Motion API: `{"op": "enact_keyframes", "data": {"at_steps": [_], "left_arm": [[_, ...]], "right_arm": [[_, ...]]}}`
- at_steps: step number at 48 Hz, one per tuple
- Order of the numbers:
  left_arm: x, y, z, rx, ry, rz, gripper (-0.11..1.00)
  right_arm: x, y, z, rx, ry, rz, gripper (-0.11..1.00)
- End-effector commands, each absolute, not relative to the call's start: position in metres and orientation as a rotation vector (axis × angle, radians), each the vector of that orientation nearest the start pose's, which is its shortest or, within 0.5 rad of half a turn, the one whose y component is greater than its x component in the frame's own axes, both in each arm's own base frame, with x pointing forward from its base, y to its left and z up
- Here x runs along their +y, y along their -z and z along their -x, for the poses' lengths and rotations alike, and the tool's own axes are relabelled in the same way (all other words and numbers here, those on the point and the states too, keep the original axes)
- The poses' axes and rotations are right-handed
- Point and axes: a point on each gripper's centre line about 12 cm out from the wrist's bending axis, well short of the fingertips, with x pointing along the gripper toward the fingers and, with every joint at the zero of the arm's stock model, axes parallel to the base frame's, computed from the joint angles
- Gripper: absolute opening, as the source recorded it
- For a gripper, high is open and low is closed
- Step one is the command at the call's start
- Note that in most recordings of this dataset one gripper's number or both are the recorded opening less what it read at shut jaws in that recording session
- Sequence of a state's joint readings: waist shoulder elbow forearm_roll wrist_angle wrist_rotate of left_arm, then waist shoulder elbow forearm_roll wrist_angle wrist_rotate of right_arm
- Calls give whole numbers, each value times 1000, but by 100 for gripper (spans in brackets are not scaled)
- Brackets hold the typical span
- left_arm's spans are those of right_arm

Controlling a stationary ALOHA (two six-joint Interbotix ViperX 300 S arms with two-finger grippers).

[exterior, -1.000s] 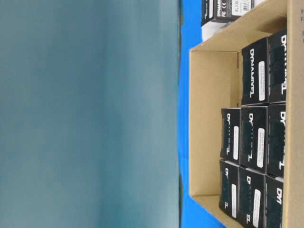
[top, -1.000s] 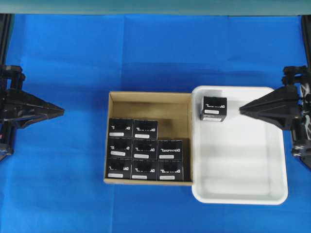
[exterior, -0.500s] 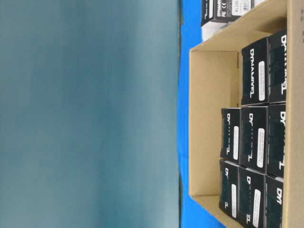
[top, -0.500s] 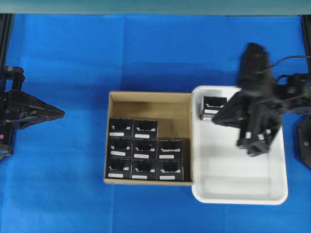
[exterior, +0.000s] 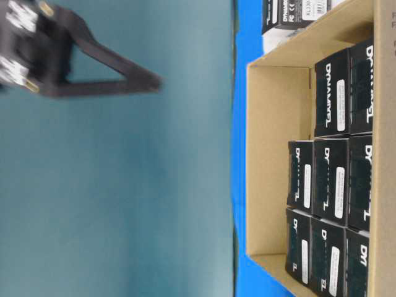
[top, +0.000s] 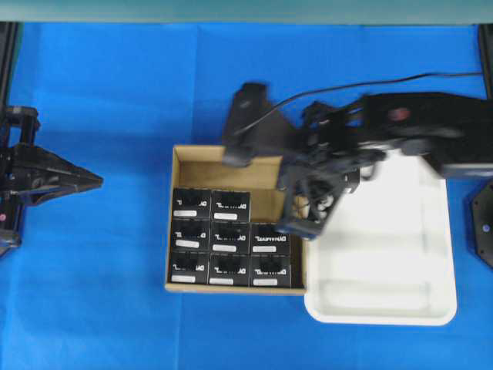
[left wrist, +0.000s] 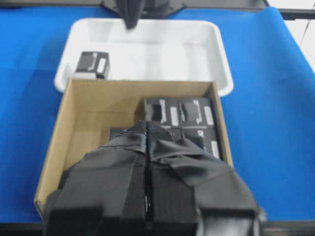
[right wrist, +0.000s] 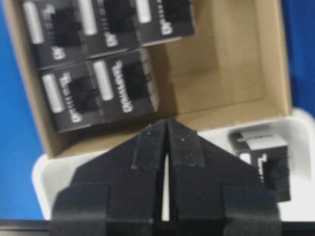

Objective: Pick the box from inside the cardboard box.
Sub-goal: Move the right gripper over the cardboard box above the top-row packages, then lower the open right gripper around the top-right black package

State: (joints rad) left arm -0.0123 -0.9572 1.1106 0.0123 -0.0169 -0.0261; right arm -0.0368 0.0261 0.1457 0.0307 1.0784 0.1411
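Boxes fill the cardboard box point(top: 183, 158) in 8 places, just ahead of and below the right gripper point(right wrist: 166, 130), whose fingertips show only a hairline gap and hold nothing. Nearest lies the box point(right wrist: 125, 88). The left gripper point(left wrist: 147, 132), pressed together and empty, sits farther away.

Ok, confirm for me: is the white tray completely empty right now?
No: in the left wrist view one small black box sits in a corner of the white tray, beyond the cardboard box.
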Motion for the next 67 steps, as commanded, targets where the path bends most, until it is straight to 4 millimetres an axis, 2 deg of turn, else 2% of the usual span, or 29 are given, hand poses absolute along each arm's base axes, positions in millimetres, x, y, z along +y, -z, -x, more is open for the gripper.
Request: {"op": "enact_keyframes", "data": {"at_steps": [1, 5, 15, 20, 26, 38, 55, 67], "left_arm": [[-3, -297, -205, 109, 14, 7, -6], [-3, -297, -205, 109, 14, 7, -6], [-3, -296, -205, 124, 14, 5, -6], [-3, -296, -205, 124, 13, 8, -6], [-3, -296, -205, 123, 13, 8, -6], [-3, -295, -205, 127, 13, 8, -6], [-3, -295, -205, 129, 13, 11, -6], [-3, -295, -205, 127, 13, 10, -6]], "right_arm": [[-15, -255, -414, 1264, 91, -145, 10], [-16, -247, -427, 1267, 48, -85, 21], [-18, -233, -444, 1232, -43, 54, 79], [-19, -224, -452, 1206, -51, 72, 97], [-21, -217, -456, 1212, -46, 67, 93], [-24, -201, -462, 1232, -35, 50, 93], [-27, -164, -474, 1254, 5, -2, 92], [-33, -154, -479, 1242, 15, -7, 92]]}}
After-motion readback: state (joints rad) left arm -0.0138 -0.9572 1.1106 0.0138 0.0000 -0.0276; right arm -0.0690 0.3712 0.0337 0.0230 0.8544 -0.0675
